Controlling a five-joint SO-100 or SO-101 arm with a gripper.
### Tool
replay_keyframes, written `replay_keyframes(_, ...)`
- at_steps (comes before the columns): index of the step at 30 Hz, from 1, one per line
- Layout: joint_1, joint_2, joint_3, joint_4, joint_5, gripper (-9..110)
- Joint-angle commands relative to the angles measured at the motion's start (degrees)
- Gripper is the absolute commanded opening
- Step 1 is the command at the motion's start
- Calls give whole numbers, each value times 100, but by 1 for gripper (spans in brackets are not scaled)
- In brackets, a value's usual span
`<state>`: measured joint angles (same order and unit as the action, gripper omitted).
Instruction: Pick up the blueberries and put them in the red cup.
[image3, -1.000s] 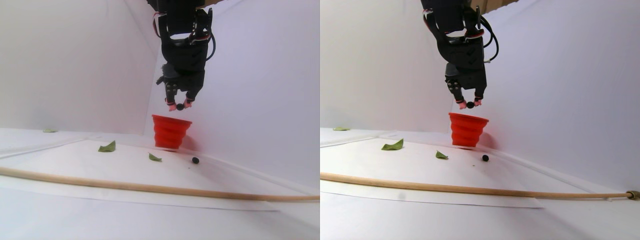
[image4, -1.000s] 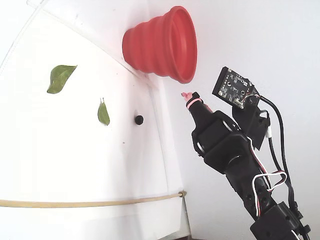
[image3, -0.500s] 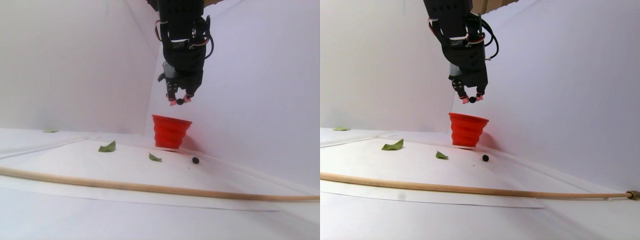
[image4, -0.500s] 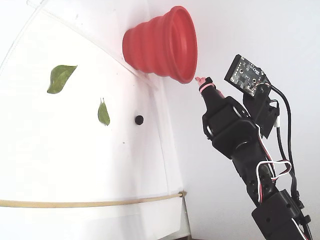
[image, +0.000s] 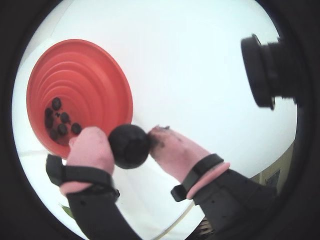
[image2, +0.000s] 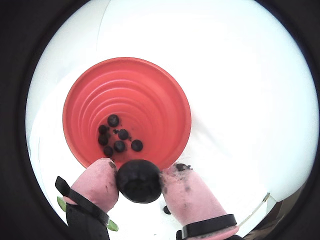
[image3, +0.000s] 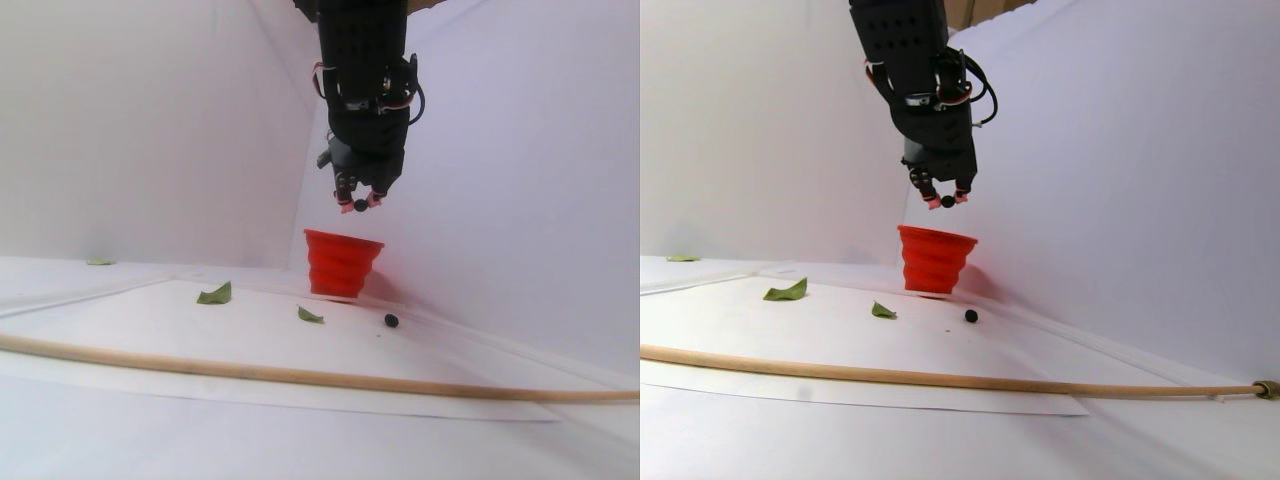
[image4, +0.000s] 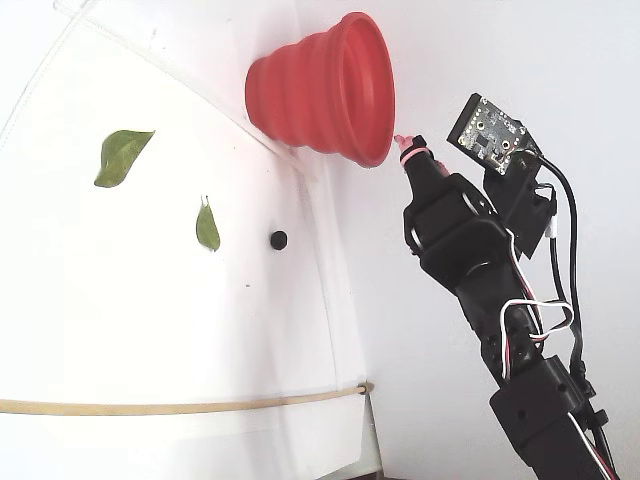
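In a wrist view I see my jaws (image2: 140, 181) pinching one blueberry (image2: 139, 180) at lower centre, just at the near rim of the red cup (image2: 165, 100), whose floor already holds several berries (image2: 119, 138); the drop hinges on carrying the berry further over that opening. In the stereo pair view the berry hangs above the cup's rim, and a second blueberry (image3: 391, 320) lies on the surface (image3: 150, 330) right of the cup. The fixed view hides the held berry, showing only a pink fingertip (image4: 404, 143) beside the rim.
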<state>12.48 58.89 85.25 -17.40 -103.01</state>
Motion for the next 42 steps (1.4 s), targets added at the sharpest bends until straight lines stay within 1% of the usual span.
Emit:
replay_keyframes(1, 264, 132, -853, -176, 9, 16)
replay_keyframes(11, 229, -448, -1617, -158, 141, 17)
replay_keyframes(20, 185, -659, -1916, -158, 325, 17)
replay_keyframes(29, 229, -334, -1573, -167, 290, 19)
replay_keyframes(42, 281, 659, -431, -431, 281, 18)
